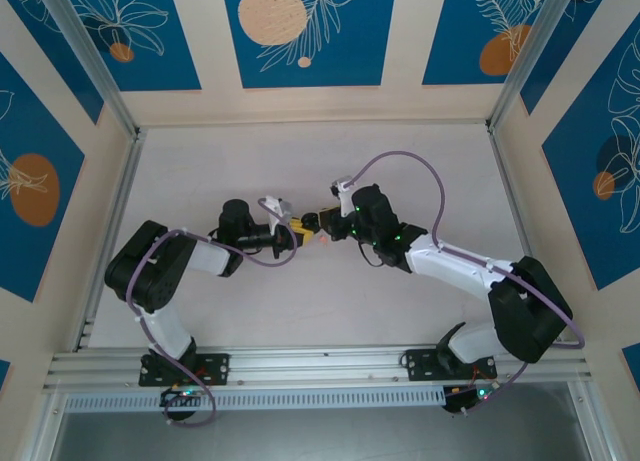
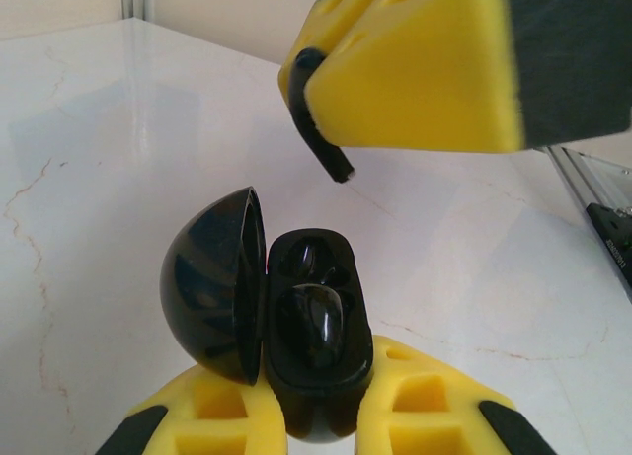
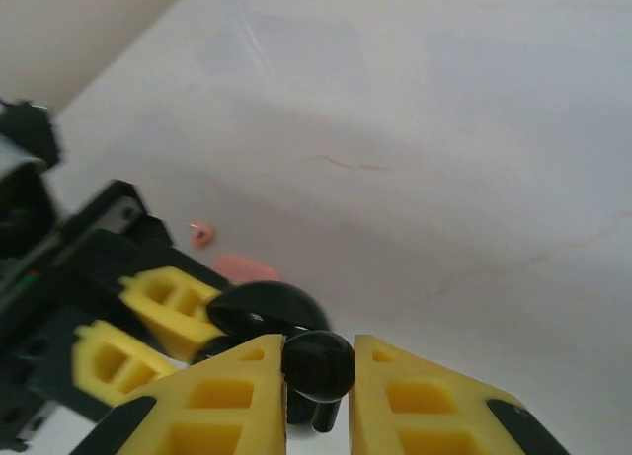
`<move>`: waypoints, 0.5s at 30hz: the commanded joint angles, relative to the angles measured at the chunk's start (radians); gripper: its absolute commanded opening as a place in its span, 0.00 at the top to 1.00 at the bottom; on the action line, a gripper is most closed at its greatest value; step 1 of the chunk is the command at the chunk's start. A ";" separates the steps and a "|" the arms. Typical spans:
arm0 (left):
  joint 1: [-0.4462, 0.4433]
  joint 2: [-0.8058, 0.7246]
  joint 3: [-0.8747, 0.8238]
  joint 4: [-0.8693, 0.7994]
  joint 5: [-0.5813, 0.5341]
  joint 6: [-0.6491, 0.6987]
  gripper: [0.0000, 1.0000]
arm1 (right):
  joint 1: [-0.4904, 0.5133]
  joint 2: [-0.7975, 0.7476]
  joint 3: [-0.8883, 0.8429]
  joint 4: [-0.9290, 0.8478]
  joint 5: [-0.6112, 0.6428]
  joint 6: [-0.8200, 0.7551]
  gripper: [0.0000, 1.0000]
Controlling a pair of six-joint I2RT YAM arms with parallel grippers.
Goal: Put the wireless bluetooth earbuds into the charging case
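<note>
Jaws of my left gripper point(image 2: 316, 416) are clamped on the glossy black clamshell charging case point(image 2: 209, 282), lid open, one black earbud point(image 2: 314, 322) seated inside. My right gripper point(image 3: 318, 401) pinches a second black comma-shaped earbud point(image 3: 318, 364) just above it, over the white marbled worktop point(image 2: 99, 179).

The left arm point(image 1: 200, 251) and right arm point(image 1: 452, 261) show white links, black joints, lilac cables point(image 1: 400, 159) and yellow end effector fingers point(image 3: 415, 406)

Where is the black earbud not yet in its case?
The black earbud is pinched in the right tool, bottom centre of the right wrist view, above the open case in the left tool.
</note>
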 commanded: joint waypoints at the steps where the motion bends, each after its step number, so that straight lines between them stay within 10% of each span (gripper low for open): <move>1: -0.008 0.013 0.005 0.078 0.037 -0.037 0.93 | 0.032 -0.024 -0.009 0.107 -0.013 -0.035 0.80; 15: -0.006 0.016 -0.001 0.143 0.048 -0.084 0.93 | 0.061 0.012 -0.006 0.121 0.013 -0.060 0.80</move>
